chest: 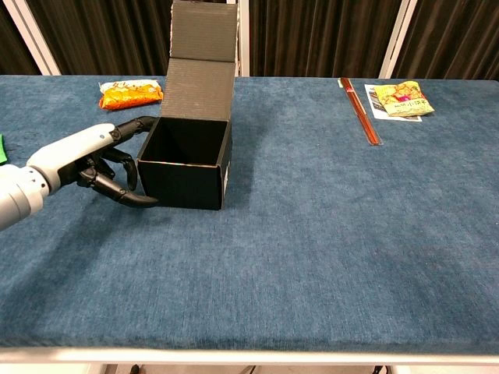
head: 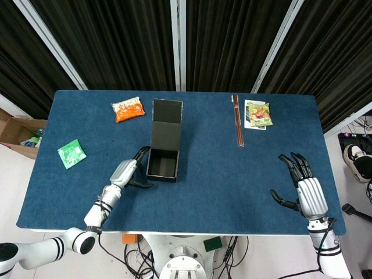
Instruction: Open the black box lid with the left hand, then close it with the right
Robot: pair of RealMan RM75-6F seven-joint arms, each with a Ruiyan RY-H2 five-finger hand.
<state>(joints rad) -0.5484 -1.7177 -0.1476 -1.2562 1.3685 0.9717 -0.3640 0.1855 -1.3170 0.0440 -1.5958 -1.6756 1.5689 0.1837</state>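
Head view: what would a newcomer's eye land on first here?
The black box near the middle of the blue table, its lid standing open. The left hand is against the box's left side, fingers at the wall. The right hand hovers far off, open, by the table's right edge.

A lab or robot test room. Black curtains [head: 116, 40] back a blue felt tabletop [head: 221, 174]. Loose cables [head: 139, 256] lie on the floor beneath.
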